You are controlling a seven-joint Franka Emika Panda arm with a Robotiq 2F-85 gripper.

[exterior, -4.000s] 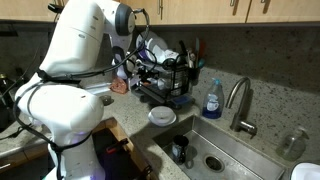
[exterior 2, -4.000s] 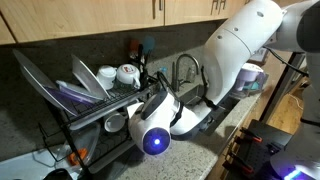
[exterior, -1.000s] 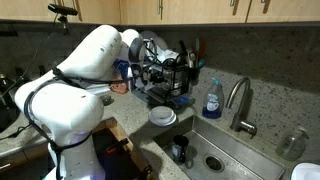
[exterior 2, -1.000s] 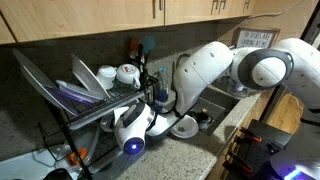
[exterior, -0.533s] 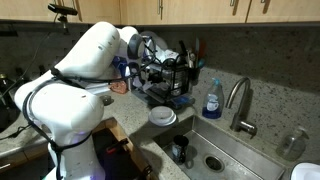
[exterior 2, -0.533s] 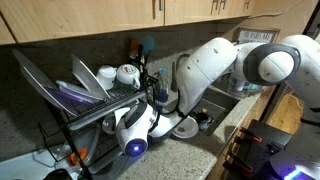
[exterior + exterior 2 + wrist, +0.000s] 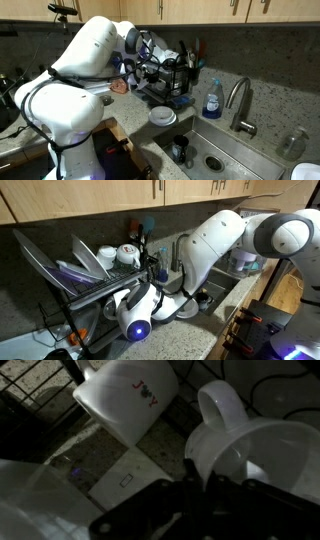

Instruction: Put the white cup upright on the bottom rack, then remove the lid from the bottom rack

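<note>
In the wrist view my gripper (image 7: 203, 473) is shut on the rim of the white cup (image 7: 250, 455). The cup's mouth faces the camera and its handle (image 7: 218, 400) points up. A second white mug with red lettering (image 7: 125, 398) lies tilted just beyond it. In an exterior view my wrist (image 7: 138, 330) hangs low in front of the black wire rack's bottom rack (image 7: 70, 330), hiding the cup and fingers. In an exterior view the arm covers the bottom rack (image 7: 165, 95). The lid is hidden or too unclear to pick out.
Plates, a bowl and cups fill the rack's upper tier (image 7: 95, 260). A shallow white bowl (image 7: 162, 116) sits on the granite counter beside the rack. Further along are a blue soap bottle (image 7: 212, 100), a faucet (image 7: 240, 100) and the sink (image 7: 215, 155).
My wrist has sunk a little lower and shifted slightly sideways in front of the bottom rack, and the elbow has swung. The grip on the cup has now shut.
</note>
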